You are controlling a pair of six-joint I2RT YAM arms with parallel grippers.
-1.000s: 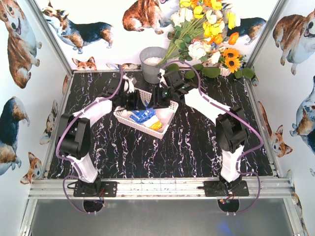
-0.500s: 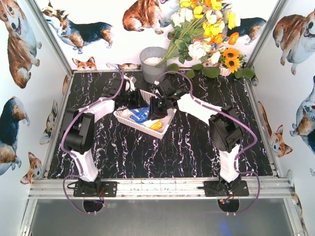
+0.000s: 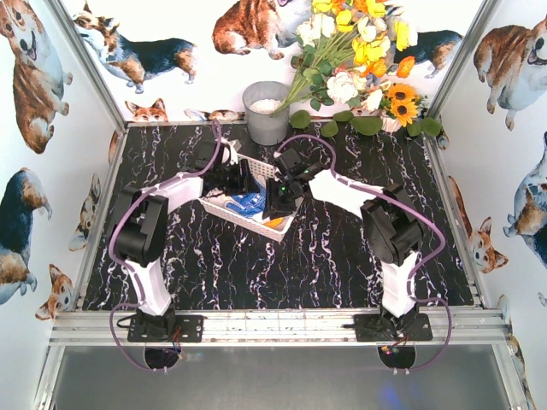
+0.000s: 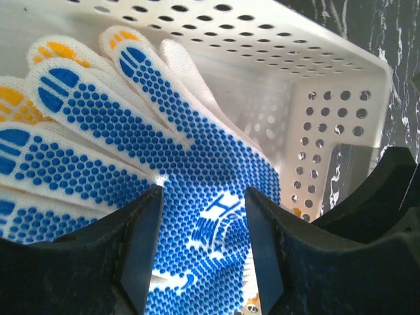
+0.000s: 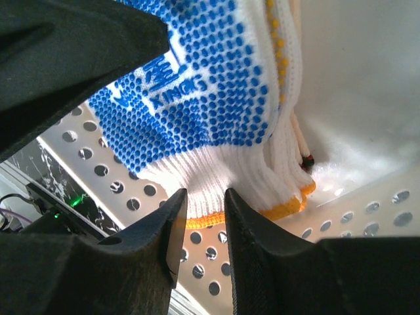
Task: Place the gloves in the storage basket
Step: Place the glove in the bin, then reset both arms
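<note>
Black marbled table (image 3: 342,256) fills the cell, with corgi-printed walls (image 3: 34,77) around it and a grey bucket (image 3: 267,111) and a bunch of flowers (image 3: 359,51) at the far edge. We see the white perforated basket (image 3: 218,207) set aslant in the far middle of the table, just in front of the bucket, with both arms reaching in over it. The gloves (image 4: 131,131) lie inside the basket: a white one with blue dotted palm is on top, others with yellow-orange dots are stacked under it, and their orange-edged cuffs (image 5: 282,210) lie close to one perforated wall. The left gripper (image 4: 203,197) is over the blue palm with its jaws apart, and the glove shows plainly in the gap between them. The right gripper (image 5: 205,197) is down at the white ribbed cuff of the same pile. Its jaws stand close together with only a narrow slit between them, and the cuff shows through that slit. We cannot tell whether they pinch the cuff or only sit beside it.
</note>
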